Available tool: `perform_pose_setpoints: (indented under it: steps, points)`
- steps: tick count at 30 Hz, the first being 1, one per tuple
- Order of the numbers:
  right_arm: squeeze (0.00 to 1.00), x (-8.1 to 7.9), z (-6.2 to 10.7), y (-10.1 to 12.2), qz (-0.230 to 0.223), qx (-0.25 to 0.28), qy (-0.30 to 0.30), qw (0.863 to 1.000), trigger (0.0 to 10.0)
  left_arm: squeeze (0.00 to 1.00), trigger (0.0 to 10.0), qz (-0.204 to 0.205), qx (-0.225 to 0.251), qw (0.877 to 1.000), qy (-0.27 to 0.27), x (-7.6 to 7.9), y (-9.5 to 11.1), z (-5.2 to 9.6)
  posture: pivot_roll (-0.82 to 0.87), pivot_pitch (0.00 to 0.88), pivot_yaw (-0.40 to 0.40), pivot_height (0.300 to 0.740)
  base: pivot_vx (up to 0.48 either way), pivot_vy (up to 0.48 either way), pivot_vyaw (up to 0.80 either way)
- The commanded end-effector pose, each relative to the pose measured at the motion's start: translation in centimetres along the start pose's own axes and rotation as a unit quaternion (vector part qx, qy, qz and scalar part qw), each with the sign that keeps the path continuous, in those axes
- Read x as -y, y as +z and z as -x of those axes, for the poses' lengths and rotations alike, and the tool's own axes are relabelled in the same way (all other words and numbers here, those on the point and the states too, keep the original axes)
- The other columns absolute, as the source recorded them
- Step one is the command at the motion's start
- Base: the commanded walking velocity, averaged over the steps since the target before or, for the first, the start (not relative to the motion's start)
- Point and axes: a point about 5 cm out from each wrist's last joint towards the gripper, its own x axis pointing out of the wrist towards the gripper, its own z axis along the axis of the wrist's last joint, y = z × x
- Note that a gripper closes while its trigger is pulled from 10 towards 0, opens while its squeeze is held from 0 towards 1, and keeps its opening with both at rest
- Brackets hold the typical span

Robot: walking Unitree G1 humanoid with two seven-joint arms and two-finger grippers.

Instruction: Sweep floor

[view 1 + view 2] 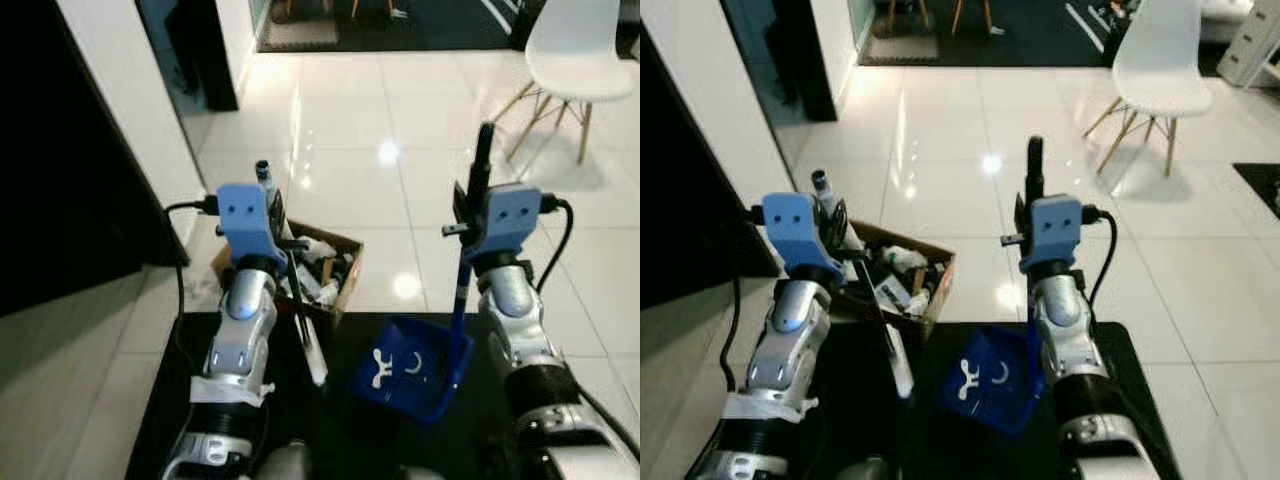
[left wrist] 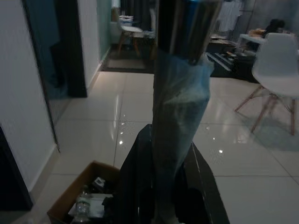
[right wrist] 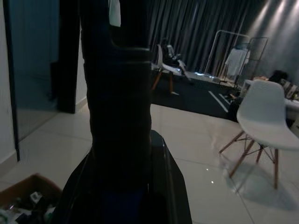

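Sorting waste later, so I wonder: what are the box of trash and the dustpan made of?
Box: brown cardboard by the look, matte, with raw flap edges. Dustpan: likely moulded plastic, glossy blue, on a long handle with a black, ridged grip, held in the right pincer.

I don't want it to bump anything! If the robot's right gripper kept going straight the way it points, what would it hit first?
Probably nothing soon: past the right gripper, holding the dustpan handle, lies open tiled floor; the white chair seems off to the side.
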Motion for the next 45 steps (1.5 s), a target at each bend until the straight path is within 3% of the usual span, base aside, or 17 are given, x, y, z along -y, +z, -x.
perform_pose_setpoints:
  steps: [1, 23, 30, 34, 45]
  points:
    - [0.0, 0.5, -0.1, 0.5, 0.001, 0.014, -0.006, 1.0, 10.0, 0.0, 10.0, 0.001, 0.012, 1.0, -0.005, 0.4, 0.4, -0.1, -0.01, 0.037, 0.002, 0.74, 0.48, 0.0, 0.0]
    - [0.0, 0.5, -0.2, 0.5, 0.0, 0.014, -0.007, 1.0, 10.0, 0.0, 10.0, 0.004, 0.009, 1.0, 0.004, 0.2, 0.4, -0.2, -0.01, 0.036, 0.0, 0.74, 0.431, -0.068, 0.0]
    - [0.0, 1.5, -0.5, 1.1, 0.013, 0.018, -0.031, 0.999, 10.0, 0.0, 10.0, 0.009, 0.013, 1.0, 0.002, 0.3, 0.5, -0.1, -0.01, 0.036, -0.001, 0.74, 0.264, 0.0, 0.0]
    - [0.0, 2.8, -0.7, 3.3, 0.029, 0.053, -0.06, 0.996, 10.0, 0.0, 10.0, 0.014, 0.017, 1.0, -0.001, 0.3, 0.7, -0.1, -0.01, 0.035, -0.003, 0.74, 0.0, 0.0, 0.0]
    - [0.0, 3.7, -0.4, 7.0, 0.044, 0.123, -0.046, 0.99, 10.0, 0.0, 10.0, 0.013, 0.014, 1.0, -0.004, 0.4, 0.5, -0.2, -0.02, 0.039, 0.006, 0.74, 0.0, 0.0, 0.0]
